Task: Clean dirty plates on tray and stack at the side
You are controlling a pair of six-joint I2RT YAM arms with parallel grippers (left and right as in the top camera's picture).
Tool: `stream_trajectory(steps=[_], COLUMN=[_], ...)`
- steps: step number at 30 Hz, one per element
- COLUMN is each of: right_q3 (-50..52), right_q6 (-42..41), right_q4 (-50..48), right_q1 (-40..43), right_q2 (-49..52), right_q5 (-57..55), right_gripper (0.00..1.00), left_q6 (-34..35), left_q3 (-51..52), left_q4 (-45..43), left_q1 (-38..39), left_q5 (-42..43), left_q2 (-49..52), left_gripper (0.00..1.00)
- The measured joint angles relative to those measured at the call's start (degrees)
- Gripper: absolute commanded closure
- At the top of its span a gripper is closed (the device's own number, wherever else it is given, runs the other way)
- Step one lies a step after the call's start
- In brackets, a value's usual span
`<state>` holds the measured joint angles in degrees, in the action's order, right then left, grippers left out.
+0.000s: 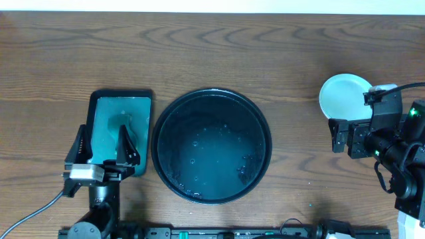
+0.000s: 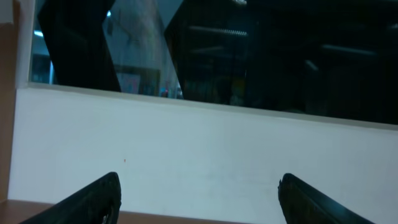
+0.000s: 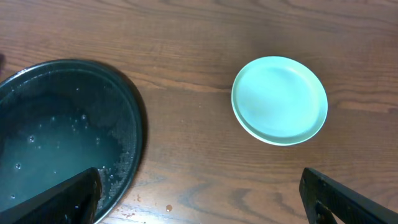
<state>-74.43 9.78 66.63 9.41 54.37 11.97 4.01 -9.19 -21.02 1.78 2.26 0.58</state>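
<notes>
Zero plates sit on the tray (image 1: 211, 92), centre of the overhead frame; only water droplets show on it. The plates (image 1: 344, 95) are stacked on the desk (image 1: 265, 46) at the right edge, well apart from the tray. The top one reads mint green in the right wrist view; the count is unclear. The right hand (image 1: 355, 119) hovers just beside the stack, jaws wide, gripping nothing. The left hand (image 1: 104, 136) hangs over the small rectangular tray (image 1: 121, 93) at left, jaws wide, also empty. The step looks like the finish, with cleaning and stacking apparently done. The next move likely calls only for pulling both arms clear without nudging the stack.
</notes>
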Motion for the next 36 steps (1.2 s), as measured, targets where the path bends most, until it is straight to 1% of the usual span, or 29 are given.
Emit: stream_trajectory(steps=[5, 10, 13, 19, 24, 36], right_q3=[0.00, 0.00, 0.00, 0.00, 0.00, 0.00], right_q6=[0.00, 0.00, 0.00, 0.00, 0.02, 0.00], right_q4=[0.00, -0.02, -0.02, -0.02, 0.00, 0.00], right_q1=[0.00, 0.00, 0.00, 0.00, 0.00, 0.00], right_q2=[0.00, 0.00, 0.00, 0.00, 0.00, 0.00], right_q5=[0.00, 0.00, 0.00, 0.00, 0.00, 0.00], right_gripper=[0.01, 0.01, 0.01, 0.01, 0.01, 0.01], left_q6=[0.00, -0.02, -0.02, -0.02, -0.02, -0.02], left_q3=[6.88, 8.85, 8.85, 8.83, 8.83, 8.57], left_q4=[-9.57, -9.79, -4.76, 10.82, 20.83, 22.14], left_q1=[-0.20, -0.24, -0.24, -0.24, -0.24, -1.53], left_q5=[0.44, 0.44, 0.52, 0.85, 0.85, 0.81], left_q2=[0.00, 0.00, -0.04, 0.00, 0.02, 0.02], left_gripper=[0.19, 0.19, 0.19, 0.19, 0.19, 0.19])
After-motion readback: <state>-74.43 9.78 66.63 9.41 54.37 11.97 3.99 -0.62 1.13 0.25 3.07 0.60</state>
